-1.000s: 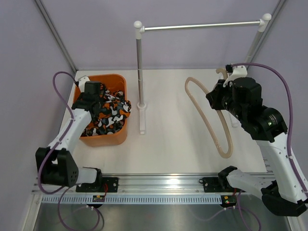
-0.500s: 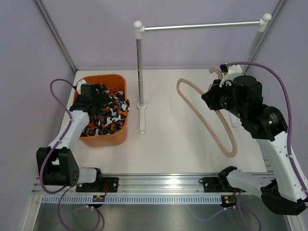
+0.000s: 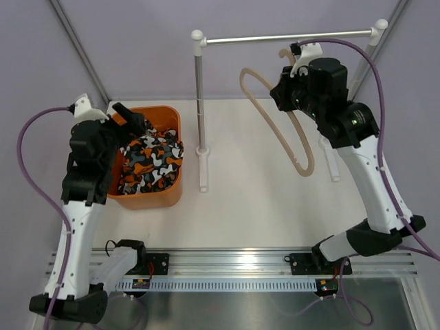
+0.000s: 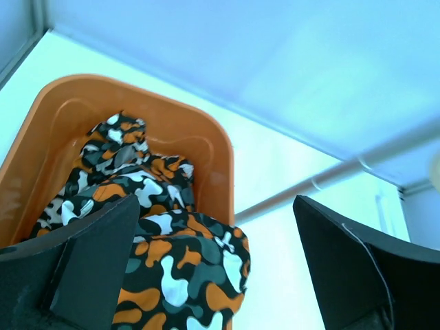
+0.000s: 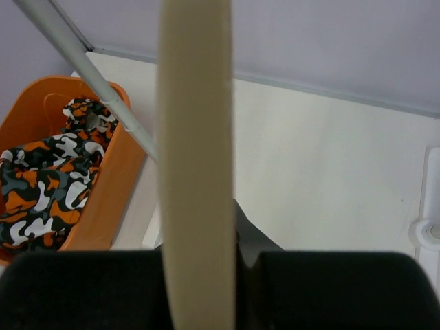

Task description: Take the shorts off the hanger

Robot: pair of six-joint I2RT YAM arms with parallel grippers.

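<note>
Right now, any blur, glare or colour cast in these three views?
Top external: sharp, evenly lit, soft shadows only. Left wrist: blue cast, table washed out, the left gripper a dark soft-edged silhouette, the shorts crisp. Right wrist: the hanger sits close to the lens, a blurred band down the middle; background in focus.

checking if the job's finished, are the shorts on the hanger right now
No, the shorts lie heaped in the orange bin, and the hanger is bare.

Beige hanger (image 5: 196, 137) upright mid-frame — apparently pinched in claw (image 5: 199, 278); shorts (image 5: 41, 185) heaped in orange bin (image 5: 113, 185) left.
</note>
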